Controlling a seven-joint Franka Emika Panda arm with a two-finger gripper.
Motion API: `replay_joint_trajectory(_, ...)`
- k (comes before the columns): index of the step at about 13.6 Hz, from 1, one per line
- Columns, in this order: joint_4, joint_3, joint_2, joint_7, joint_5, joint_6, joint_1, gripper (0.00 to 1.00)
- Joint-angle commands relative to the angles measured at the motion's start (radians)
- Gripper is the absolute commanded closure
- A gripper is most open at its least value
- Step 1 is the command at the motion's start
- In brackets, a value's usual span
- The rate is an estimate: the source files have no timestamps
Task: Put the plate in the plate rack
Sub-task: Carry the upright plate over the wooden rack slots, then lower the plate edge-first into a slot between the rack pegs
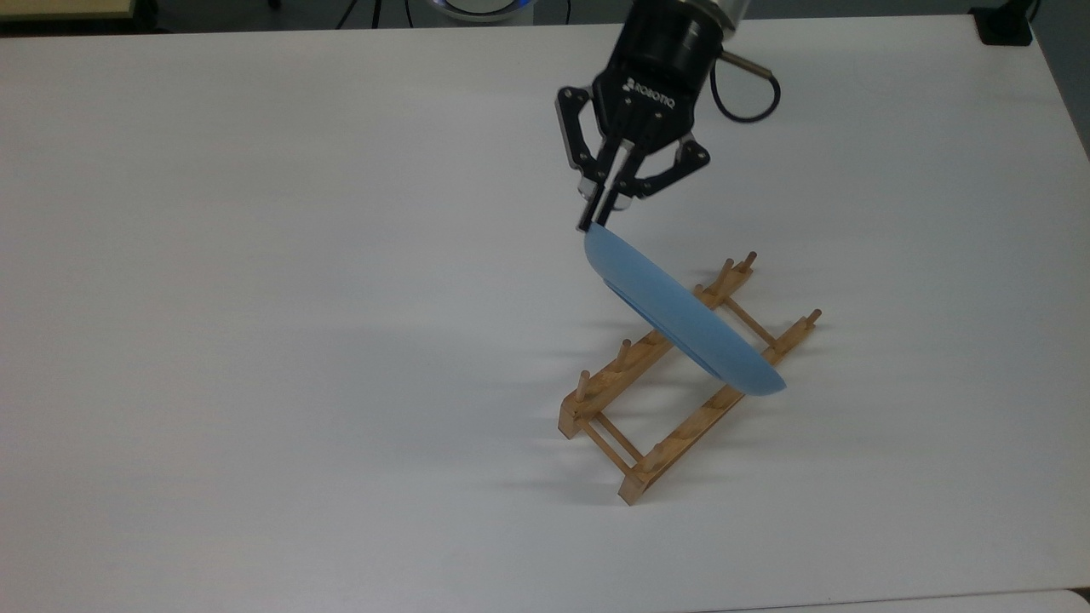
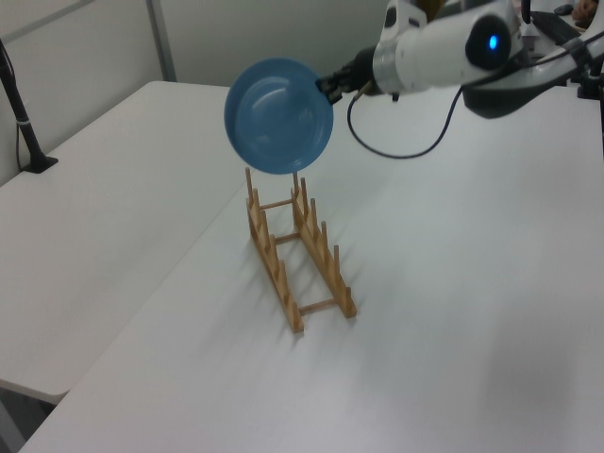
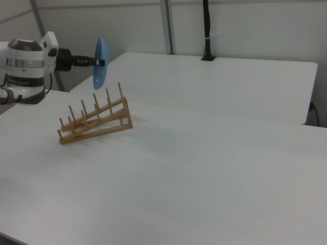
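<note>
My claw [image 1: 596,223] is clamped on the rim of the plate [image 1: 681,323], the 2 fingers [image 1: 588,217] pressed together with the blue edge between them. In the top view I grip the plate at its upper left end, and it slants down toward the top view's lower right, seen nearly edge-on. In the left view the plate [image 2: 278,116] faces the camera with its shallow well showing, and my claw [image 2: 332,85] holds it at the left view's right edge. In the right view the plate [image 3: 99,62] stands upright on edge, my claw [image 3: 100,62] gripping it from the right view's left.

The plate is in the air above the far end of the rack [image 1: 681,383], not resting in it. In the left view its lower rim hangs just over the tips of the farthest pegs of the rack [image 2: 297,250]; I cannot tell whether it touches them. In the right view the rack [image 3: 94,120] sits just below and beside the plate.

The rack holds nothing; its 2 rails and their pegs stand bare on the white table [image 1: 255,340].
</note>
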Motion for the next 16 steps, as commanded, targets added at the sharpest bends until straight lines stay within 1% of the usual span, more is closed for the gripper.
replay_joint_trajectory(1,-0.008,-0.009,0.003,0.08,-0.102,-0.047,0.035,1.0)
replay_joint_trajectory(3,-0.017,-0.009,0.005,0.08,-0.113,-0.062,0.055,1.0)
replay_joint_trajectory(5,-0.029,-0.009,0.018,0.083,-0.146,-0.091,0.07,1.0)
replay_joint_trajectory(6,-0.042,-0.009,0.021,0.085,-0.151,-0.1,0.075,1.0)
replay_joint_trajectory(9,-0.062,-0.009,0.041,0.1,-0.198,-0.131,0.08,1.0)
replay_joint_trajectory(11,-0.066,-0.009,0.055,0.12,-0.251,-0.149,0.08,1.0)
replay_joint_trajectory(16,-0.068,-0.009,0.066,0.12,-0.258,-0.155,0.081,1.0)
